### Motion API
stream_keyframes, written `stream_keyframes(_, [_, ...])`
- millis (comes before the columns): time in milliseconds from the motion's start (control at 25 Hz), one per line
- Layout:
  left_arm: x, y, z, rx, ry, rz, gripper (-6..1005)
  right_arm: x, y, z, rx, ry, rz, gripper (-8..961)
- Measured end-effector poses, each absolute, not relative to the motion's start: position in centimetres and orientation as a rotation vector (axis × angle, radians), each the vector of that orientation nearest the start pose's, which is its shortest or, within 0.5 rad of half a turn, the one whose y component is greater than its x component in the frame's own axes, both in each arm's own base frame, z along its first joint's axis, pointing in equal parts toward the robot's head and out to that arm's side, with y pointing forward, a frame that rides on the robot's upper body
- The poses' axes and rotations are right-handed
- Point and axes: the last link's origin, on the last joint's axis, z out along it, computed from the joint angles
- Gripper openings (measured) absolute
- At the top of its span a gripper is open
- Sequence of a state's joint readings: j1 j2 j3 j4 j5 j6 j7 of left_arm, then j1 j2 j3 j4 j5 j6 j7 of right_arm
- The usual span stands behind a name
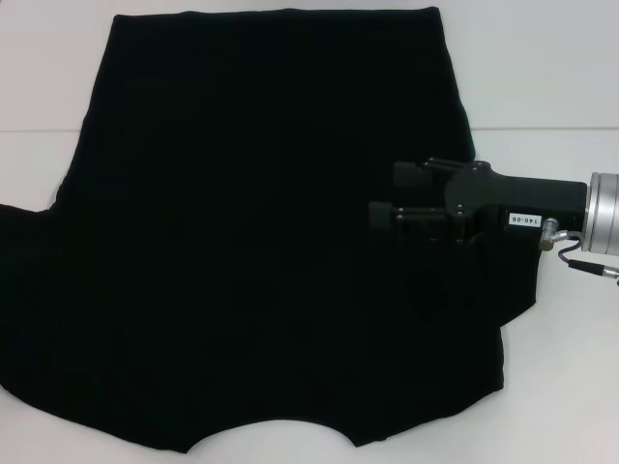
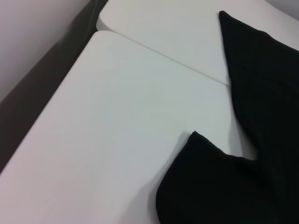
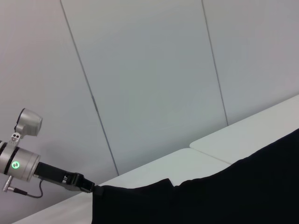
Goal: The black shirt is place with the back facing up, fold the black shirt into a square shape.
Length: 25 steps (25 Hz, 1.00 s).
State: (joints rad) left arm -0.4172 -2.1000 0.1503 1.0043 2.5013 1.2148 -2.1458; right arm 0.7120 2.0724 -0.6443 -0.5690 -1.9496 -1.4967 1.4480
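The large soft plain-black fabric T-shirt [image 1: 261,242] lies spread flat across the white table [image 1: 551,77], its right sleeve already folded in, the left one still to fold. The right gripper [image 1: 387,198] reaches over its right side; its jaws are open and hold no cloth. The left gripper [image 3: 86,185], seen from the right wrist, meets the shirt's far edge.

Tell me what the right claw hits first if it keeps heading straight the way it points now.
Probably only the black shirt: the right claw points left across its spread fabric, with nothing else in line. How high it sits above the cloth is unclear.
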Motion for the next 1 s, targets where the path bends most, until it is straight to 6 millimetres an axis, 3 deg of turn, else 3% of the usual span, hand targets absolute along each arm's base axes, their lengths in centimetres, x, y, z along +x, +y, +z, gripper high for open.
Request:
stream_keyframes(280, [-40.2, 30.1, 12.3, -1.610, -1.535, -0.450, 3, 20.6, 37.8, -0.4, -2.703, 0.606, 0.842, 913])
stream_keyframes(440, [-38.4, 31.3, 12.3, -1.700, -1.487, -0.530, 2, 20.8, 37.7, -0.4, -2.700, 0.614, 0.840, 914])
stream_keyframes(640, [-35.9, 33.6, 11.0, -1.861, -1.419, -0.563, 13, 21.1, 37.6, -0.4, -2.697, 0.616, 0.838, 914])
stream_keyframes(720, [-33.0, 35.8, 8.1, -2.057, -1.339, -0.544, 20, 21.1, 37.5, -0.4, -2.697, 0.616, 0.837, 914])
stream_keyframes(800, [-31.1, 36.7, 6.1, -2.178, -1.288, -0.518, 27, 21.1, 37.5, -0.4, -2.696, 0.617, 0.837, 914])
stream_keyframes(1000, [-27.8, 37.4, 2.3, -2.385, -1.205, -0.436, 45, 21.3, 37.4, -0.4, -2.693, 0.622, 0.836, 914])
